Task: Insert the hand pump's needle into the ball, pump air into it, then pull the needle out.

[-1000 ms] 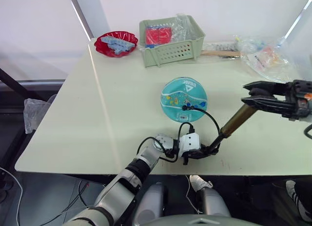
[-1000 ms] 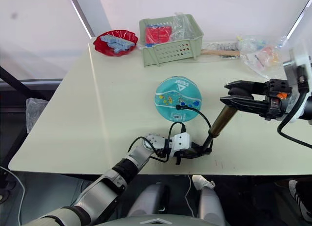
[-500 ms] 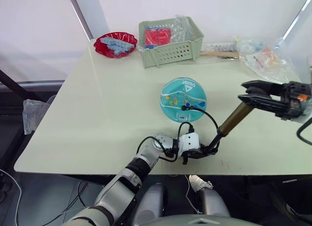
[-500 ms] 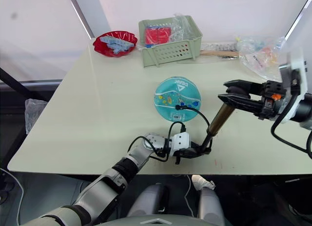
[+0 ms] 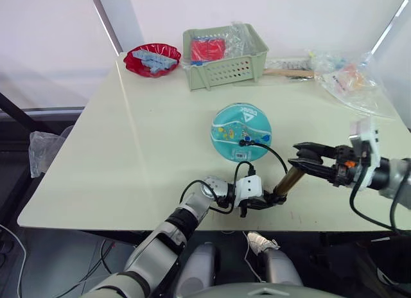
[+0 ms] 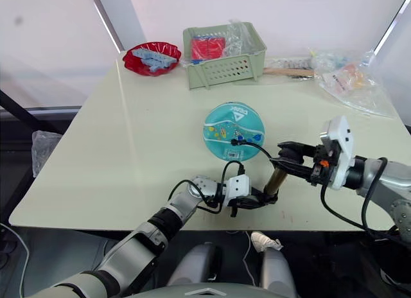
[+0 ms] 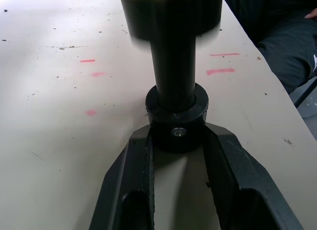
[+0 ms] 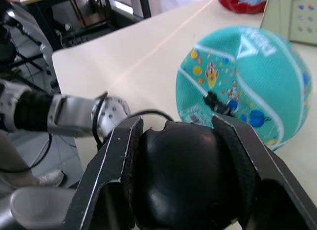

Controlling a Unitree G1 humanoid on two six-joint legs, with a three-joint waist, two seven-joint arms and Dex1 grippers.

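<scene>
On the pale counter (image 5: 128, 150) the needle (image 5: 244, 142) already sits in the ball (image 5: 242, 131), pumping looks underway: left gripper (image 5: 264, 201) clamps the hand pump (image 5: 288, 180) base, right gripper (image 5: 302, 165) its handle; withdrawal remains.

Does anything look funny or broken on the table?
Nothing looks broken or spilled. The ball sits round on the table with the hose plugged in, and both grippers hold the pump, which leans at a slant.

One ball (image 5: 242, 131), one hand pump (image 5: 288, 180), two pincers.
</scene>
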